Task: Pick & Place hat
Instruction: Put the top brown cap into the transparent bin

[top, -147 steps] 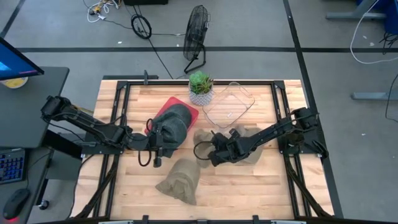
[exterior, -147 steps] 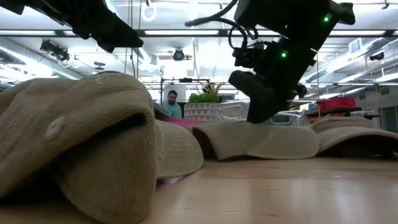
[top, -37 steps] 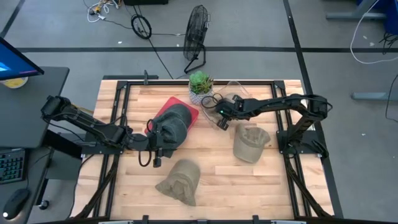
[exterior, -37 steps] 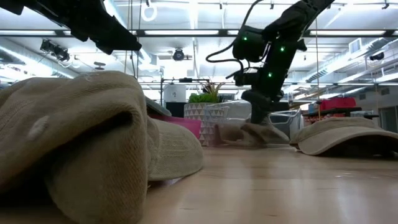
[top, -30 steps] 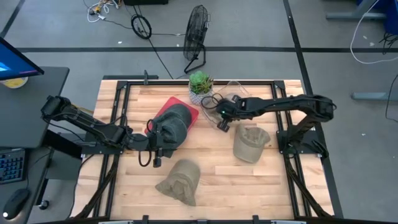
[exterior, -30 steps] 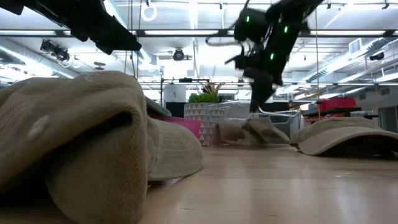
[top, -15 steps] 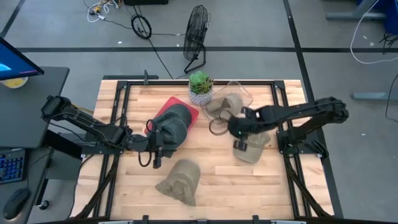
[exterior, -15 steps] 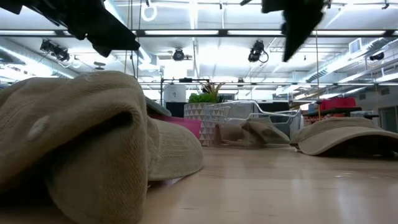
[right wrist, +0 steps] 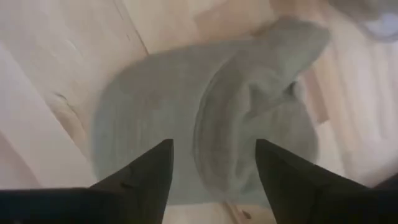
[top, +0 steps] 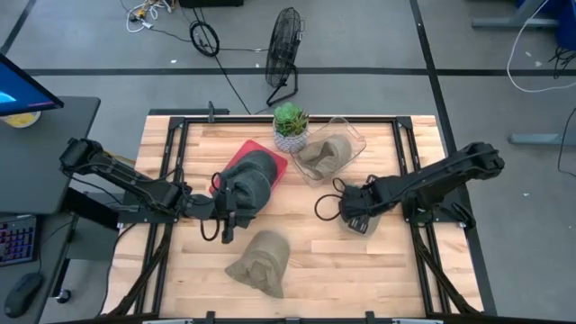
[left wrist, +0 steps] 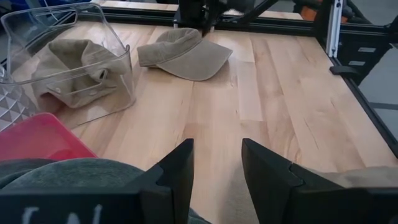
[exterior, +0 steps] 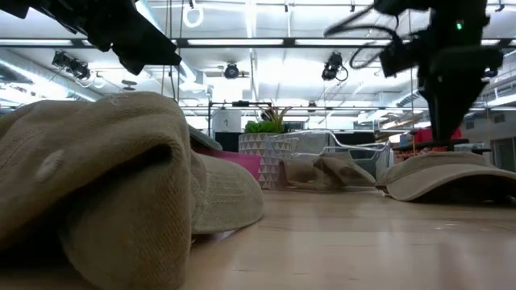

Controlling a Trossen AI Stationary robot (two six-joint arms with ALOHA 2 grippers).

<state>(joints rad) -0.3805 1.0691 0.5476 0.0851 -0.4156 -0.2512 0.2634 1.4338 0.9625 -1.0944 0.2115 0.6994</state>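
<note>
A khaki cap (top: 364, 221) lies flat on the wooden table (top: 378, 270), brim out, soft and creased. The right gripper (top: 351, 212) hovers directly above it, fingers parted and empty. A second khaki cap (top: 326, 155) sits crumpled in the clear bin (top: 353, 135). The left gripper (top: 236, 207), open, rests over a dark green cap (top: 252, 175)

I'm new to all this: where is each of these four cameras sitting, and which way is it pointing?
High view: above the table, looking straight down; both arms show, left gripper at the green hat, right gripper over a tan cap.
Low view: at tabletop height, looking level across; a tan hat fills the foreground.
Left wrist view: on the left arm, looking past its open fingers toward the clear bin.
Right wrist view: on the right arm, looking down between its fingers.
Shared: the bin's hat shows in high, low and left wrist views.
</note>
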